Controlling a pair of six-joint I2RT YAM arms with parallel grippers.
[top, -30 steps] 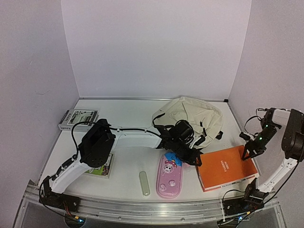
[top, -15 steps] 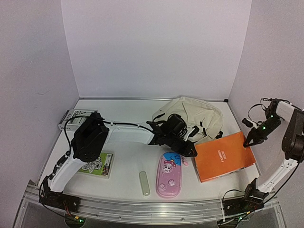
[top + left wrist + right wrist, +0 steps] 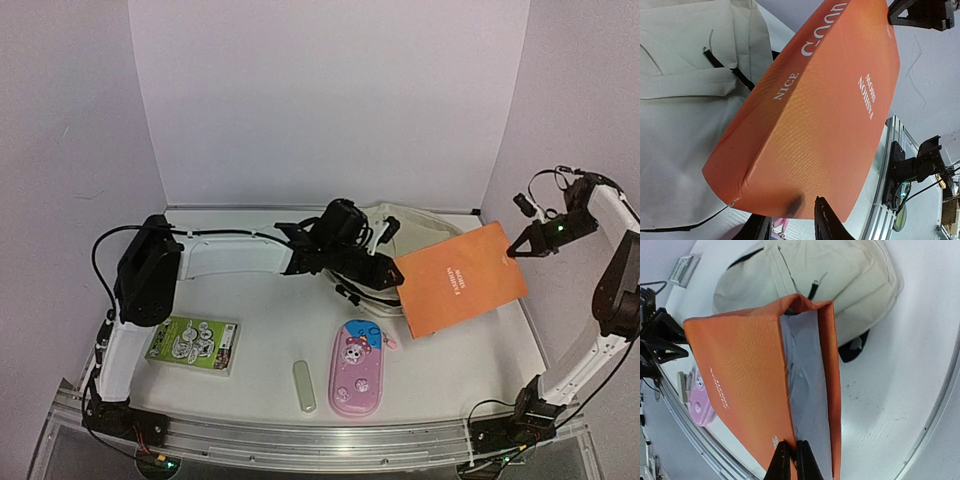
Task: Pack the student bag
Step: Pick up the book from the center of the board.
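Left gripper [image 3: 389, 272] and right gripper [image 3: 516, 249] hold orange book [image 3: 460, 280]

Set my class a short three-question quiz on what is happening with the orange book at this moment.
1. True or false: the orange book lies flat inside the student bag.
2. The right gripper is: A, open above the bag; B, shut on the book's edge; C, shut on a bag strap.
3. Name the pink item lying on the table in front of the book.

Key
1. False: the book is held up, tilted, outside the bag.
2. B.
3. The pink pencil case.
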